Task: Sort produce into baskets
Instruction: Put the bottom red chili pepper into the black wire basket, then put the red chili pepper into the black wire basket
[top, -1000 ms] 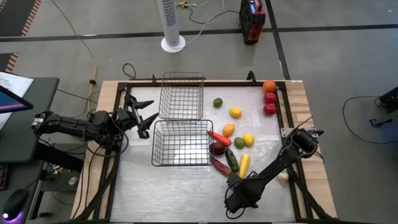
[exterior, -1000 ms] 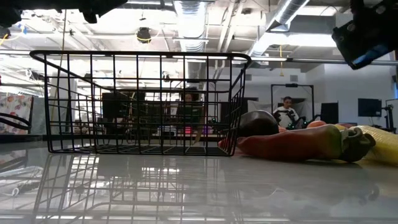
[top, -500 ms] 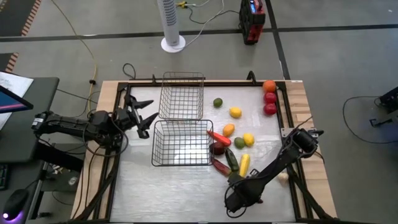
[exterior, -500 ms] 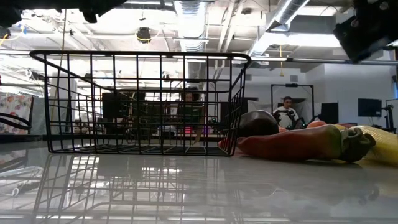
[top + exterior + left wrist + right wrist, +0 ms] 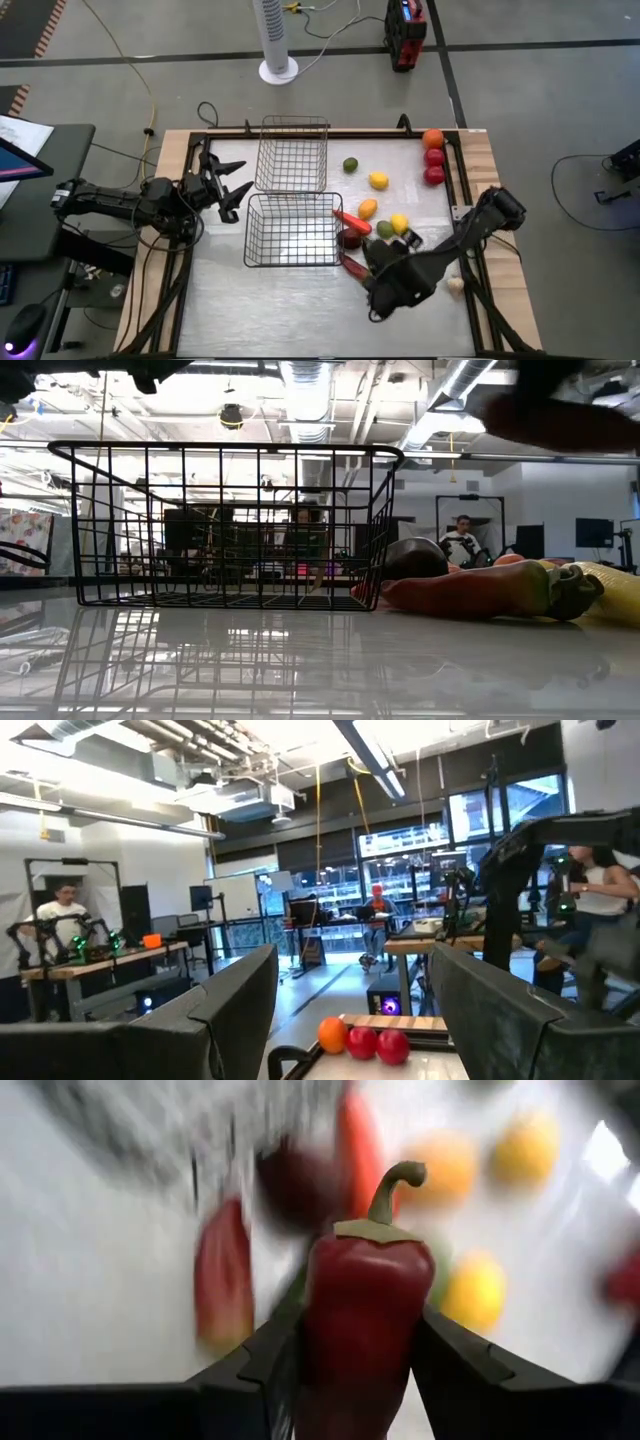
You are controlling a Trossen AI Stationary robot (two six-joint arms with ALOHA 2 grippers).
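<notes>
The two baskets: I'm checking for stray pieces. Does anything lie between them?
No. In the high view the silvery basket and the darker basket sit nearly edge to edge, nothing between.

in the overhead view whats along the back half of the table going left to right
left end effector → silvery basket → green round fruit → yellow fruit → stack of one orange and two red fruits at the right edge

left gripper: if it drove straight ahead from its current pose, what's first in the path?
Probably nothing on the table. The left gripper, open beside the table's left edge, points across toward the far right corner, and the silvery basket lies below that line. It's high up, so it would likely pass above the rim.
</notes>
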